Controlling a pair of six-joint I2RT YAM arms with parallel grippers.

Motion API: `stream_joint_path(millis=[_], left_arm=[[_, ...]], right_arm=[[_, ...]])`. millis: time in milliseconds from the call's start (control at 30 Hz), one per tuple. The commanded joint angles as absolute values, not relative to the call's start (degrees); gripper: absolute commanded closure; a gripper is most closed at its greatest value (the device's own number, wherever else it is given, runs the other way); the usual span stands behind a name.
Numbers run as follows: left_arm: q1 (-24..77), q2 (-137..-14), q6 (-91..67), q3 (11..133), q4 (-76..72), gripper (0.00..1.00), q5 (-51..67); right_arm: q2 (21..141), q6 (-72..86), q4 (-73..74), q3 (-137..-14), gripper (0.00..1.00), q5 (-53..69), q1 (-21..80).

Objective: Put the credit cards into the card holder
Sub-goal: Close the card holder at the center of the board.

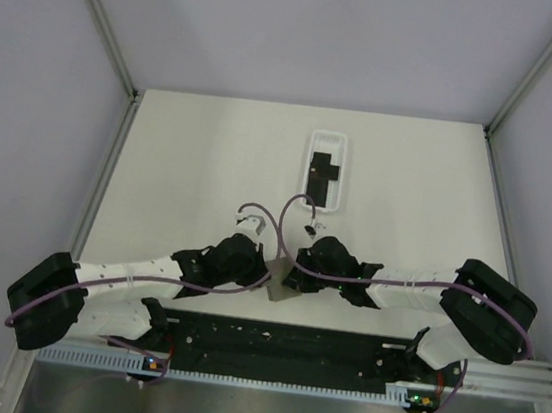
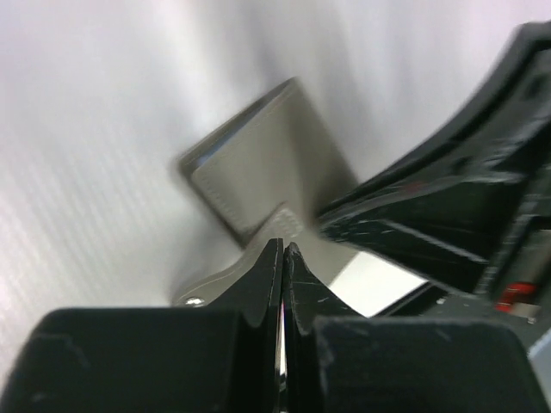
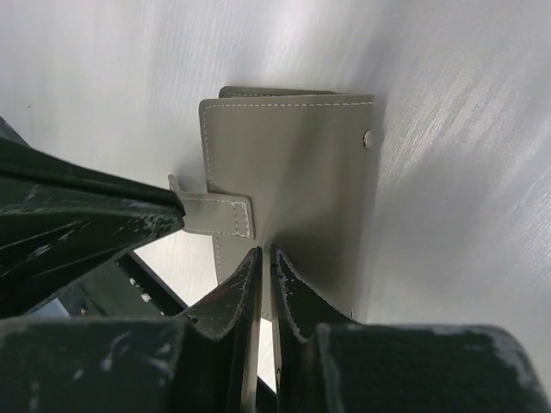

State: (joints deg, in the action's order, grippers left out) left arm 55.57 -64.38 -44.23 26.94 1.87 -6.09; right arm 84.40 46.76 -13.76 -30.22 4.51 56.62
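The card holder [image 1: 284,290] is a small grey stitched case with a snap stud and a strap tab [image 3: 219,215], lying between both grippers near the table's front edge. It also shows in the left wrist view [image 2: 258,163] and the right wrist view [image 3: 297,155]. My left gripper [image 2: 283,248] is shut and empty, its tips by the holder's strap. My right gripper [image 3: 265,252] is almost shut and empty, its tips over the holder's cover. Black credit cards [image 1: 324,175] lie in a white tray farther back, away from both grippers.
The white oblong tray [image 1: 314,141] stands at the middle back of the table. Both arms [image 1: 127,274] [image 1: 417,289] reach inward from the front corners, with purple cables looping above the wrists. A black rail [image 1: 279,346] runs along the front edge.
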Motion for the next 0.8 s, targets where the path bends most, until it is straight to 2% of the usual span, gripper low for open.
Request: stream_joint_path(millis=[0,200,267,600,767], left_arm=[[55.64,-65.12,-47.20,23.65,-2.89,1.00,-10.28],[55.72,-67.94,-47.37,23.29,-5.27,1.00,-9.67],[55.72,-68.20,-47.20,23.29,-5.36,1.00,-9.58],[55.72,-69.43,-47.81,22.50,-4.75,1.00,-9.58],[55.72,-70.31,-47.90,22.50,-5.01,1.00,-9.32]], right_arm=[[84.38,46.23,-11.69,-30.50,0.91,4.74,57.22],[82.97,46.06,-10.90,-30.67,0.89,5.19,57.13],[80.96,45.71,-9.59,-30.94,0.85,5.01,57.30],[67.51,40.61,5.00,-33.05,0.50,-3.25,55.29],[67.15,39.11,-2.17,-26.21,0.41,6.31,49.23]])
